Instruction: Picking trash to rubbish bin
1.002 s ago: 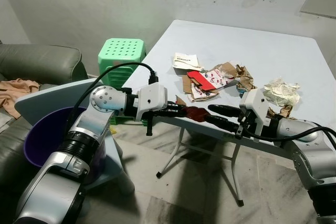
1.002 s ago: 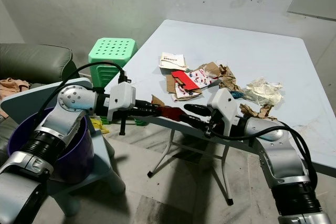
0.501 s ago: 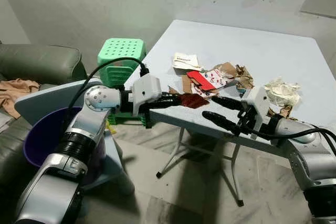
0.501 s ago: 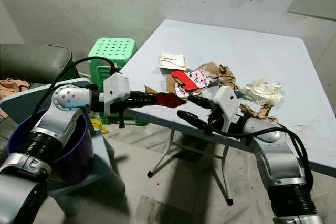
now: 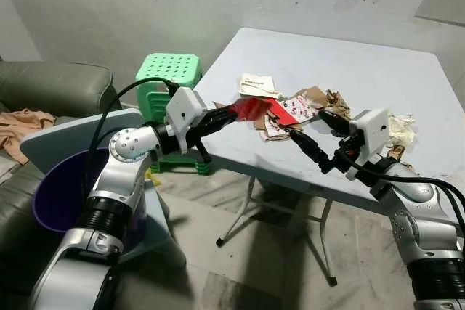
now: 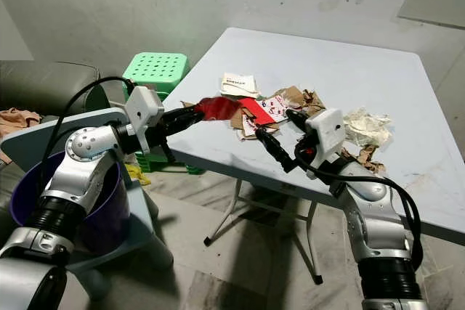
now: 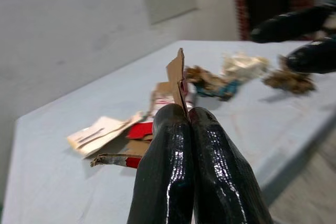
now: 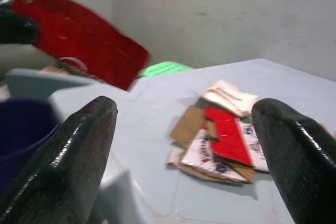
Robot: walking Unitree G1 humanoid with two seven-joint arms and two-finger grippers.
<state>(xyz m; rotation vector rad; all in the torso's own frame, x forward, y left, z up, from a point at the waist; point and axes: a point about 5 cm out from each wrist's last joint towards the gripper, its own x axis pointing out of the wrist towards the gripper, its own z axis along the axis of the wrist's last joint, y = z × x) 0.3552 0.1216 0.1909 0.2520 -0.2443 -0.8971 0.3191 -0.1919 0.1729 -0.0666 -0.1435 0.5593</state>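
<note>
Room: bare grey wall, pale blue folding table [image 5: 378, 70], green stool [image 5: 168, 72] to its left, sofa [image 5: 51, 88] at your left.
Left gripper [image 5: 221, 115]: fingers pinched tight on a red card scrap [image 5: 251, 108], held above the table's near corner.
Right gripper [image 5: 314, 136]: jaws spread wide, nothing in them, hovering beside the trash pile [image 5: 290, 110].
Bin: purple rubbish bin [image 5: 54, 194] sits low at your left, well apart from the scrap.
Next: swing left, keep the pinch firm, release only over the bin mouth.
Materials: flat stiff card, torn brown edges; crumpled paper [image 5: 398, 127] looks soft and light.
</note>
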